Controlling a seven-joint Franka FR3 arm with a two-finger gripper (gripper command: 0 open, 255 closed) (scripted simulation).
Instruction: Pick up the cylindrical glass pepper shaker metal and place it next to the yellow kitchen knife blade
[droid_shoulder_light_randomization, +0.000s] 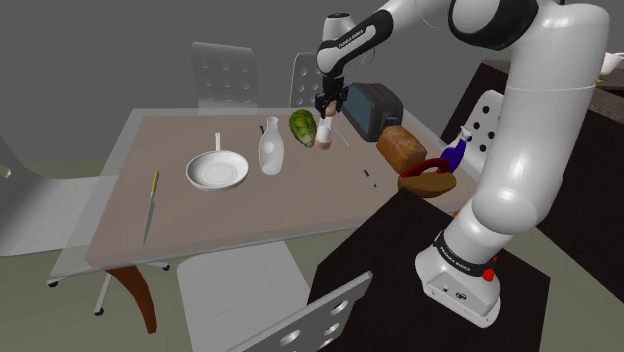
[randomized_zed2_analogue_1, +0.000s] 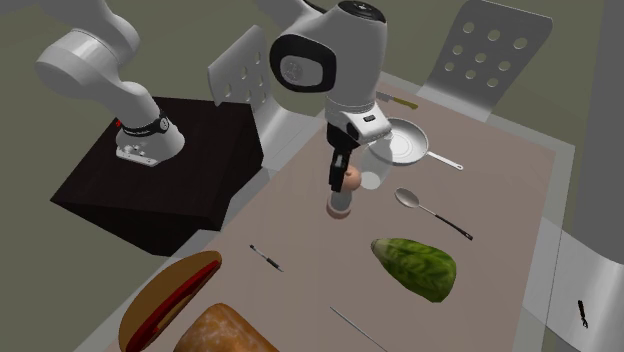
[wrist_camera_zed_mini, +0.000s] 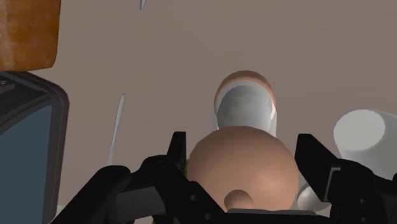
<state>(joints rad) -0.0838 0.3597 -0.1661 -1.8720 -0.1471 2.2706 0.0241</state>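
The counter (droid_shoulder_light_randomization: 250, 215) carries everything, and the white arm (droid_shoulder_light_randomization: 520, 130) reaches from its stand across it to the far side, because that is where the task's thing stands. A dark toaster (droid_shoulder_light_randomization: 372, 108) and a brown bread loaf (droid_shoulder_light_randomization: 402, 147) lie at the shoulder view's right of that spot. A green lettuce (droid_shoulder_light_randomization: 302, 125) sits just beside it on the other side.

The white frying pan (droid_shoulder_light_randomization: 217, 170) sits near the middle of the counter with nothing in it. A white bottle (droid_shoulder_light_randomization: 270, 147) stands upright between the pan and the lettuce; what it holds cannot be told.

The claw (randomized_zed2_analogue_1: 340, 180) hangs pointing down over the pepper shaker (randomized_zed2_analogue_1: 343, 200), a pale cylinder with a rounded pinkish cap, standing upright on the counter. In the wrist view its fingers (wrist_camera_zed_mini: 178, 153) stand apart on either side of the cap, close against it. A thin sliver shows at one side, so I judge the claw partly open and bracketing the shaker, not yet clamped. The top-down approach suits an upright, narrow thing. Whether the shaker has anything inside cannot be seen.

The yellow-handled kitchen knife (droid_shoulder_light_randomization: 151, 205) lies flat near the counter's edge at the shoulder view's left, well apart from the shaker and beyond the pan, so a long carry remains.
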